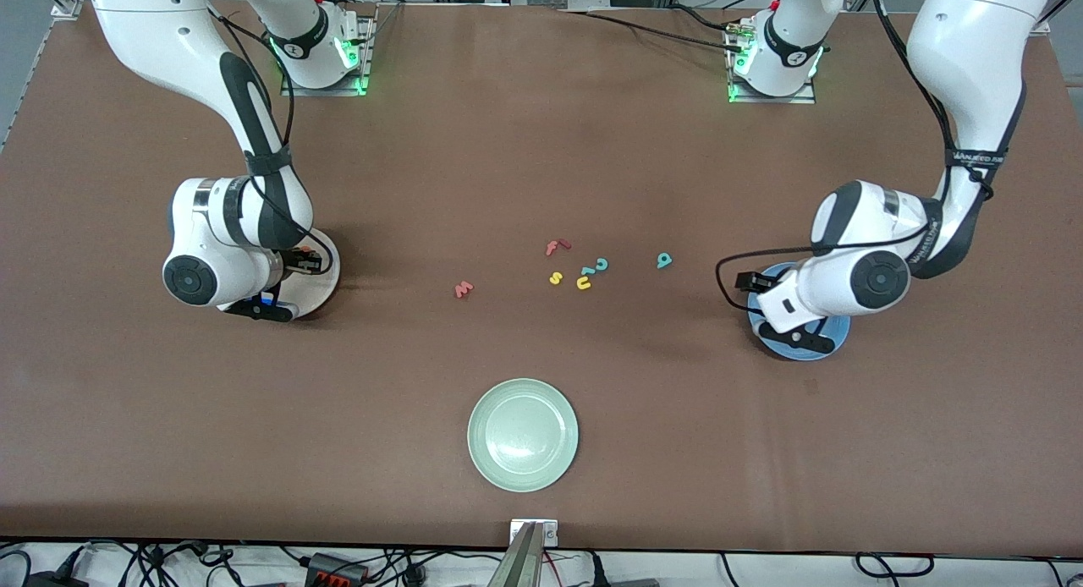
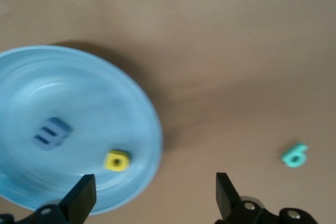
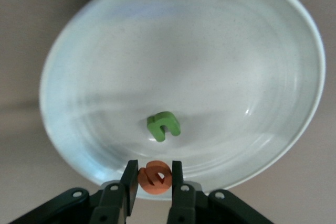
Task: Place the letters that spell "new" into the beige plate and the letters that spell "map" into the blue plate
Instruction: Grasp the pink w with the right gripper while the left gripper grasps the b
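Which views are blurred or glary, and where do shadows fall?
Left wrist view: blue plate and blue m motion-smeared; dark shadow along the plate's rim. Right wrist view: sharp, soft glare streaks on the beige plate, which looks whitish. Front view: even light, faint shadows under both arms.

On the table the near plate [image 1: 523, 435] sits at six o'clock; the right arm's plate [image 3: 63, 56] at nine holds the n [image 3: 164, 125], and the left arm's plate [image 2: 31, 77] at three holds the m [image 2: 51, 132] — the w [image 1: 463, 289] lies at nine o'clock of the u [image 1: 583, 282].
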